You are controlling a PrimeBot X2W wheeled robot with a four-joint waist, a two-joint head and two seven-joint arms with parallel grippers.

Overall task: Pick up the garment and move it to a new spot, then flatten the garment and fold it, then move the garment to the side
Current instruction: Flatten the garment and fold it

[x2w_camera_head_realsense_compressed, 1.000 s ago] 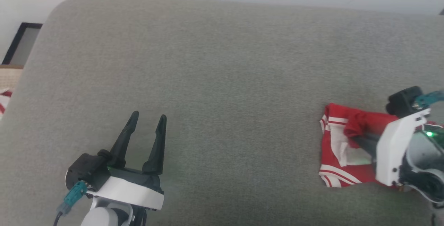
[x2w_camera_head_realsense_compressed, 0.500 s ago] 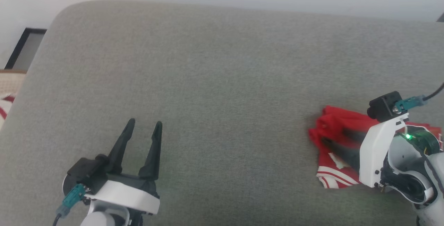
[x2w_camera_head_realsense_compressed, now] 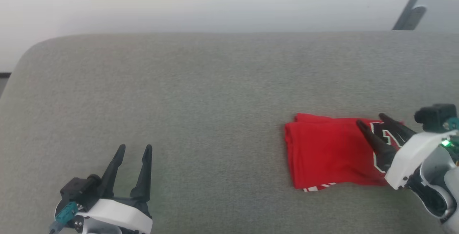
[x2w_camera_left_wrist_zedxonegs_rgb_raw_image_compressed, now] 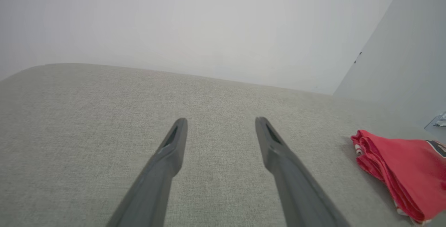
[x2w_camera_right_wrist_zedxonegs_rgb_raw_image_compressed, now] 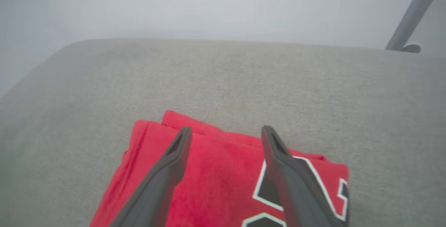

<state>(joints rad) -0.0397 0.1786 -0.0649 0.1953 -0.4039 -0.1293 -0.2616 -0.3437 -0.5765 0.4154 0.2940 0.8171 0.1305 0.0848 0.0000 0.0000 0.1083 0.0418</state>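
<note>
Garment (x2w_camera_head_realsense_compressed: 330,151) lies folded, bare cushion (x2w_camera_head_realsense_compressed: 200,94) stretching leftward; both jaws released, holding nothing.

Grey couch (x2w_camera_head_realsense_compressed: 179,83) w/ pale wall (x2w_camera_head_realsense_compressed: 179,0)

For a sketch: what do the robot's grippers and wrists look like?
The left gripper and right gripper each have two long, tapering dark fingers, a black block, a curved white wrist shell and a teal cable plug. A green light glows on the right wrist.

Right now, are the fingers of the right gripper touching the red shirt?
No. In the head and right wrist views the open fingers of the right gripper overlap the shirt, but they are raised above it.
</note>
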